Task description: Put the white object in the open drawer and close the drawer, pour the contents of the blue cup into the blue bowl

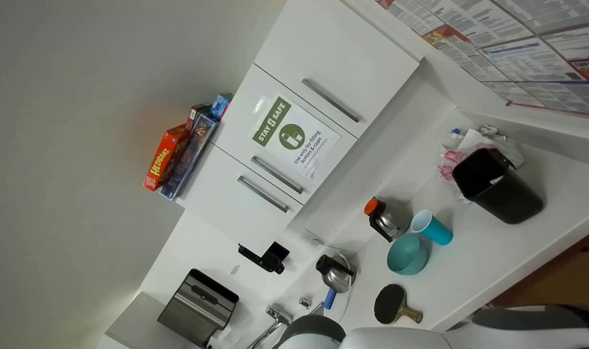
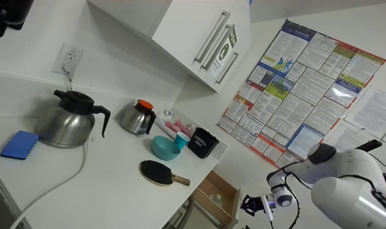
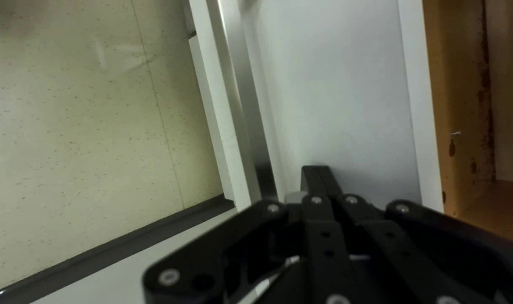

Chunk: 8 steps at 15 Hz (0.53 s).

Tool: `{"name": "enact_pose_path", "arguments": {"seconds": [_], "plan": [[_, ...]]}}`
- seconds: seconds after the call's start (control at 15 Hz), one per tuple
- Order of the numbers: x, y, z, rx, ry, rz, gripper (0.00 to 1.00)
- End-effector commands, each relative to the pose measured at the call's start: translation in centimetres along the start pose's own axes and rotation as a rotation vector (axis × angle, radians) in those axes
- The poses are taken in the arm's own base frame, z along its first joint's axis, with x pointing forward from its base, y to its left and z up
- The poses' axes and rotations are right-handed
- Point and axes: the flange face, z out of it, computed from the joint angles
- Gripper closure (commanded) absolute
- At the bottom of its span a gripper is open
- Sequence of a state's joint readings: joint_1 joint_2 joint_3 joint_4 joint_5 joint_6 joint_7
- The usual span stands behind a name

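Observation:
The drawer (image 2: 239, 203) is open below the counter, with a wooden inside and pale front in this exterior view. A small whitish rounded object (image 2: 216, 199) lies inside it. My gripper (image 2: 242, 205) is just outside the drawer front. In the wrist view its fingertips (image 3: 319, 171) are together and empty, close to a pale flat panel (image 3: 345, 84), apparently the drawer front; contact cannot be told. The blue cup (image 1: 437, 230) stands upright beside the blue bowl (image 1: 406, 254) on the counter; the cup (image 2: 181, 139) and bowl (image 2: 165, 148) also show here. The cup's contents are not visible.
A black bin (image 2: 203, 142), an orange-topped carafe (image 2: 136, 118) and a black paddle (image 2: 158, 172) surround the bowl. A larger carafe (image 2: 67, 124), its cord and a blue sponge (image 2: 20, 144) are farther along the counter. Cabinets (image 1: 318, 63) hang above.

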State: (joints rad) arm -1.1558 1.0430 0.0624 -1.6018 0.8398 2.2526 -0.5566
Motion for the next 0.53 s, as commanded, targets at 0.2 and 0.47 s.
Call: {"name": "enact_pose_path", "arguments": {"seconds": [0.2, 0.47], "plan": [[1.0, -3.5, 3.5, 0.150, -0.068, 0.000, 1.00], [0.9, -6.5, 6.8, 0.156, -0.087, -0.007, 1.00]]}}
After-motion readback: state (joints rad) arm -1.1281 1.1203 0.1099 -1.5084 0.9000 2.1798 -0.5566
